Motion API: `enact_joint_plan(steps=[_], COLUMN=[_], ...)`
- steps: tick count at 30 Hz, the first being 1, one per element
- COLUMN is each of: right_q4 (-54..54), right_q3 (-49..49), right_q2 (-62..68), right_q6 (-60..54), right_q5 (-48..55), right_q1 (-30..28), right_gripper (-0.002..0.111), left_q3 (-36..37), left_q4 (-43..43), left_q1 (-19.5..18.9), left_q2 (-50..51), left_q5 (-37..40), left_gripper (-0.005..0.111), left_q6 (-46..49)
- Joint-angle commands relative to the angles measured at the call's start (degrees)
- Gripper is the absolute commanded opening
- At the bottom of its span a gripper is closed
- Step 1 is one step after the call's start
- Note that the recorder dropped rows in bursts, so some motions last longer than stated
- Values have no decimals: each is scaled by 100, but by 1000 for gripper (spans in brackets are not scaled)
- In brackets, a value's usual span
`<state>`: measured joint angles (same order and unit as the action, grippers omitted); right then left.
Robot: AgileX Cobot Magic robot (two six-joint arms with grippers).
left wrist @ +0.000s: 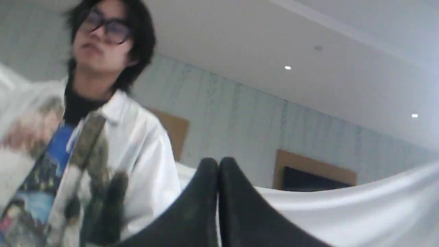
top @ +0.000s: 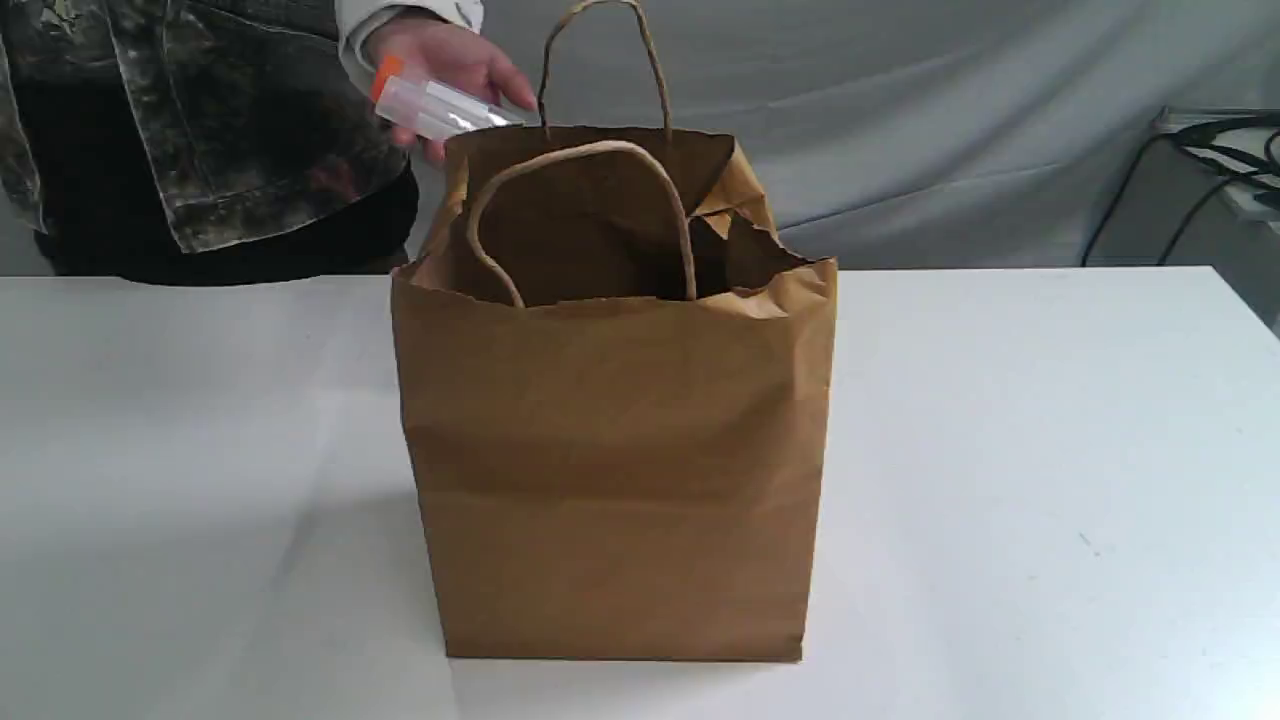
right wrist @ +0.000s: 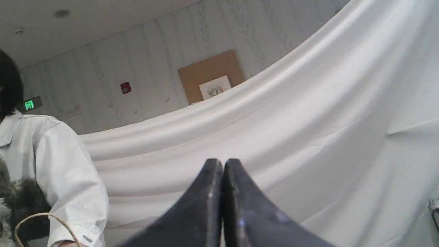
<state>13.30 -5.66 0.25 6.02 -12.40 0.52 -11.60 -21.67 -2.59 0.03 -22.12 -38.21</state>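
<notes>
A brown paper bag (top: 615,480) with twisted paper handles (top: 580,215) stands upright and open-mouthed in the middle of the white table (top: 1050,450). Behind the bag, a person's hand (top: 450,60) holds a clear tube with an orange cap (top: 435,105) just over the bag's back left rim. Neither arm appears in the exterior view. My left gripper (left wrist: 218,164) is shut and empty, pointing up toward the person (left wrist: 103,103) and the ceiling. My right gripper (right wrist: 223,164) is also shut with nothing in it, aimed at a white cloth backdrop (right wrist: 308,120); one bag handle (right wrist: 41,223) shows at that frame's corner.
The person in a white and camouflage jacket (top: 200,130) stands behind the table's far left. A grey cloth backdrop (top: 950,120) hangs behind the table. Black cables (top: 1210,150) lie on a surface at the far right.
</notes>
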Motion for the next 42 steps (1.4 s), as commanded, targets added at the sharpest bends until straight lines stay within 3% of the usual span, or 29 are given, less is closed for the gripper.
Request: enact_joint_plan(steps=[1, 3, 8, 11, 15, 18, 21, 23, 25, 28, 30, 33, 35, 36, 38, 40, 42], right_q4=[-70, -70, -70, -3, 10, 10, 10, 10, 10, 10, 10, 10, 11, 11, 11, 11, 11], right_q3=[-11, -11, -11, -11, -11, -11, -11, -11, -11, -11, -11, -11, -11, -11, -11, -11, -11], right_q2=[-25, -25, -25, -25, -25, -25, -25, -25, -25, -25, -25, -25, -25, -25, -25, -25, -25], right_q6=[-5, -5, -5, -5, -5, -5, -5, -5, -5, -5, -5, -5, -5, -5, -5, -5, -5], right_q5=[190, 246, 438, 451, 451, 451, 451, 451, 451, 451, 451, 451, 439, 439, 428, 428, 428], right_q1=[12, 12, 12, 12, 12, 12, 12, 12, 12, 12, 12, 12, 12, 12, 12, 12, 12], right_gripper=[0, 0, 0, 0, 0, 0, 0, 0, 0, 0, 0, 0, 0, 0, 0, 0, 0], left_q3=[-1010, -1497, -2549, -3107, -3729, -4199, -4773, -5238, -5598, -5969, -6213, -6666, -7111, -7227, -7608, -7874, -7938], left_q4=[-518, -462, -462, -462, -647, -2178, -5711, -7607, -7828, -7091, -6581, -6023, -5254, -4886, -3587, -1610, -303], left_q1=[-9, -9, -9, -9, -9, -9, -9, -9, 76, 87, 87, 87, 87, 87, 87, 87, 87], left_q2=[299, 688, 2058, 2918, 4048, 4702, 5218, 5429, 5613, 5821, 5973, 6305, 6592, 6700, 6945, 7150, 7342], left_q5=[677, 708, -40, 124, 397, 384, -447, -1409, -1737, -804, -33, 1630, 3219, 3567, 4366, 4873, 5105], left_gripper=[1, 2, 8, 14, 19, 20, 20, 19, 14, 1, 0, 0, 0, 0, 0, 0, 0], left_q6=[448, 699, 722, 660, -284, -1874, -3971, -4071, -3180, -2025, -1643, -2129, -2768, -2709, -1492, 1097, 2424])
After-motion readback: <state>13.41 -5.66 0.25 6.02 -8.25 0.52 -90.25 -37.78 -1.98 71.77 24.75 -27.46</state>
